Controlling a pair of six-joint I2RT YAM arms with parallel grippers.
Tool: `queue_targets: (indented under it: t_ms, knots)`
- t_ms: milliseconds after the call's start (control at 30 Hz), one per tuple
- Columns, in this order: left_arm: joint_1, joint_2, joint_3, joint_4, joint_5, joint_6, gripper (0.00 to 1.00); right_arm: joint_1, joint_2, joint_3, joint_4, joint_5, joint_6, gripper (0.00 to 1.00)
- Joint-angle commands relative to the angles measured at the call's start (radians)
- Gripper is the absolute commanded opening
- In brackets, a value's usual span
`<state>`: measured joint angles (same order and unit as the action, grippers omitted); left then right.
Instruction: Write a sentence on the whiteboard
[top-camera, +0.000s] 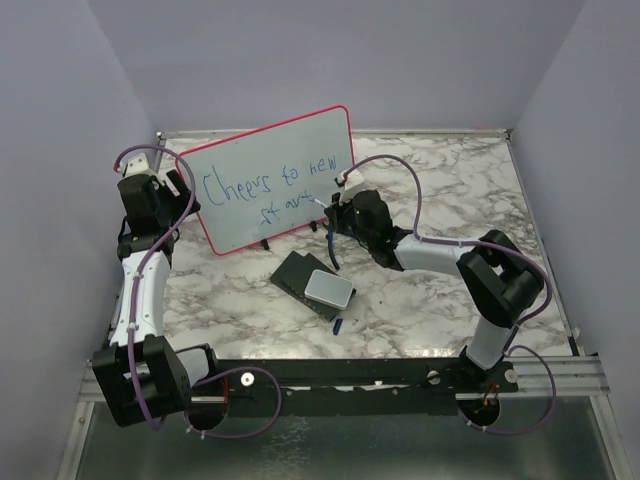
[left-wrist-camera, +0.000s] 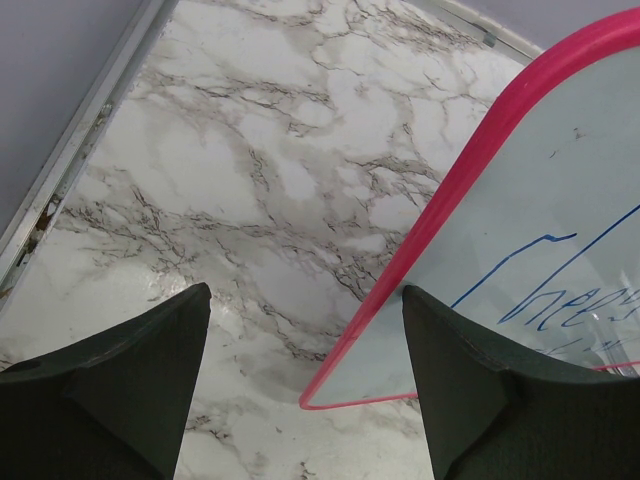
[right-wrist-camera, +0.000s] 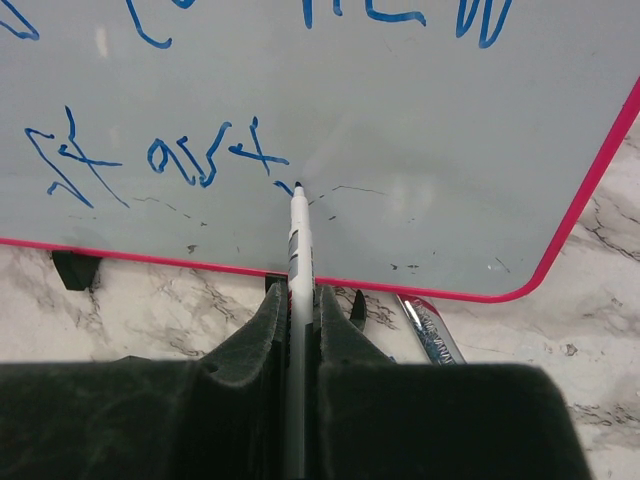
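Observation:
The whiteboard (top-camera: 300, 140) stands tilted at the back centre on small black feet. The sentence (top-camera: 235, 188) is in blue marker: "Cheers to new" on top and roughly "start" below, which also shows in the right wrist view (right-wrist-camera: 180, 160). My right gripper (right-wrist-camera: 295, 295) is shut on a white marker (right-wrist-camera: 298, 240). The marker's tip touches the board just right of the last letter. My left gripper (left-wrist-camera: 305, 300) is open wide, beside the board's left edge, with nothing between its fingers.
A dark block with a grey-white pad (top-camera: 318, 283) lies in front of the board, with a small blue cap (top-camera: 338, 324) near it. Another marker (right-wrist-camera: 430, 330) lies on the marble table under the board's right end. Metal rails edge the table (left-wrist-camera: 60, 170).

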<state>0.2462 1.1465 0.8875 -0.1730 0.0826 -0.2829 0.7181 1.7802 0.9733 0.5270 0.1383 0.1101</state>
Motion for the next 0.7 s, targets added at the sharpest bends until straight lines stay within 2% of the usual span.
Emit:
queue_targets:
  t_ms: [0, 233, 667]
  knots:
    - [-0.005, -0.024, -0.013, 0.014, 0.019, 0.011, 0.79, -0.003, -0.039, 0.005, 0.016, 0.022, -0.018, 0.01]
    - [-0.005, -0.024, -0.013, 0.015, 0.017, 0.011, 0.79, -0.003, -0.105, -0.052, 0.029, 0.040, 0.009, 0.01]
    - [-0.004, -0.024, -0.015, 0.014, 0.016, 0.013, 0.79, -0.005, -0.061, -0.011, 0.027, 0.067, 0.009, 0.01]
